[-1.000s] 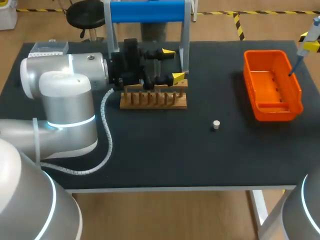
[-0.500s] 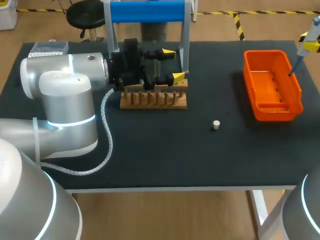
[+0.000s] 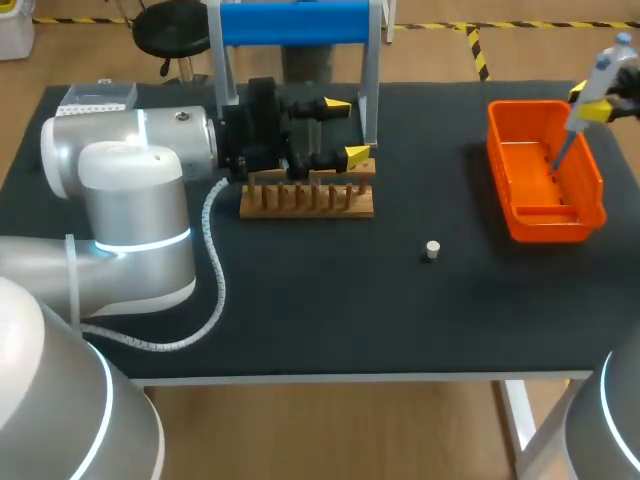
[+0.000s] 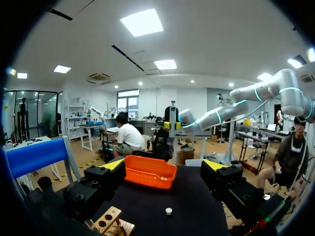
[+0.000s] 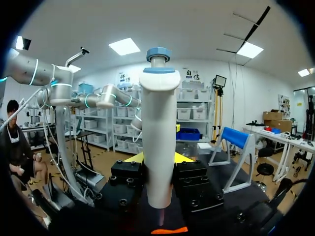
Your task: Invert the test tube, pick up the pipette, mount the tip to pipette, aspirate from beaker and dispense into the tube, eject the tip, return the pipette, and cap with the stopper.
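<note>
– White plastic pipette with a blue button on top [image 3: 605,68]: where is it now?
– Over the orange plastic bin [image 3: 555,228], near the right side of the black table [image 3: 300,300]. The right gripper [image 5: 158,158] is clenched on its body, one finger on each side.
– Which way does it point?
– Its long axis is nearly upright, only leaned a little. The button end is up and the thin tip is down, inside the mouth of the bin.
– So which step is this?
– I judge it is carrying the pipette across to the left gripper. The tip seems to be mounted yet. The next move calls for closing the left gripper on the pipette before the right one opens, so that it does not fall on the table.
– And after that?
– The pipette must go back, and the small white stopper [image 3: 432,249], which lies alone on the table, must cap the tube.
– The other arm?
– The left gripper [image 3: 346,130] is released, fingers well apart, just over the wooden rack with pegs [image 3: 307,200].
</note>
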Controlling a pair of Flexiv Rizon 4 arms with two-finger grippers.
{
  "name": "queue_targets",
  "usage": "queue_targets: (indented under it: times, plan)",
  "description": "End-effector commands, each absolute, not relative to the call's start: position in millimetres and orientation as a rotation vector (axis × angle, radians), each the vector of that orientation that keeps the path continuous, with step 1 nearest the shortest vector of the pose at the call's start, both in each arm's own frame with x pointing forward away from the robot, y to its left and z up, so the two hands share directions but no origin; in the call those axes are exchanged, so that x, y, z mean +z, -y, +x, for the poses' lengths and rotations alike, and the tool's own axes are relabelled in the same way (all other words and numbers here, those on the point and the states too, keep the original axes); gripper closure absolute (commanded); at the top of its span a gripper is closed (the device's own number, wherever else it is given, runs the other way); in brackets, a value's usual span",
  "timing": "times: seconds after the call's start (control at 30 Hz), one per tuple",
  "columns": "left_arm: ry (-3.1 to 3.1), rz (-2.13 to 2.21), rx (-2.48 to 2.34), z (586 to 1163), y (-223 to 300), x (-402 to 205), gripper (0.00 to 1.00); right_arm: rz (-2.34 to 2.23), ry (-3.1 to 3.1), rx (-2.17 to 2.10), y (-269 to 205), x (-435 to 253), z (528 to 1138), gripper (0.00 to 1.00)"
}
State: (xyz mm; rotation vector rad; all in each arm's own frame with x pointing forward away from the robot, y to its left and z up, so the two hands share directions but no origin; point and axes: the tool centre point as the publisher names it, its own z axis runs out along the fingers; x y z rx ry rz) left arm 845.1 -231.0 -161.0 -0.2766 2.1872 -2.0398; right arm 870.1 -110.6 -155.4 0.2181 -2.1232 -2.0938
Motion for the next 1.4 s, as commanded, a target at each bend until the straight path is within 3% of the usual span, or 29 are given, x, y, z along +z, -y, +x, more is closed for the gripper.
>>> queue_targets:
  times: [0.03,1.4]
  plan:
    - [-2.185,-0.280,-2.036,844.5,232.4,-161.1,0.00,0.169,2.170,-2.106,72.9,-161.4,848.7,1.00]
    - [-2.185,-0.280,-2.036,844.5,232.4,-161.1,0.00,0.273,2.204,-1.942,-123.2,-199.6,826.4,1.00]
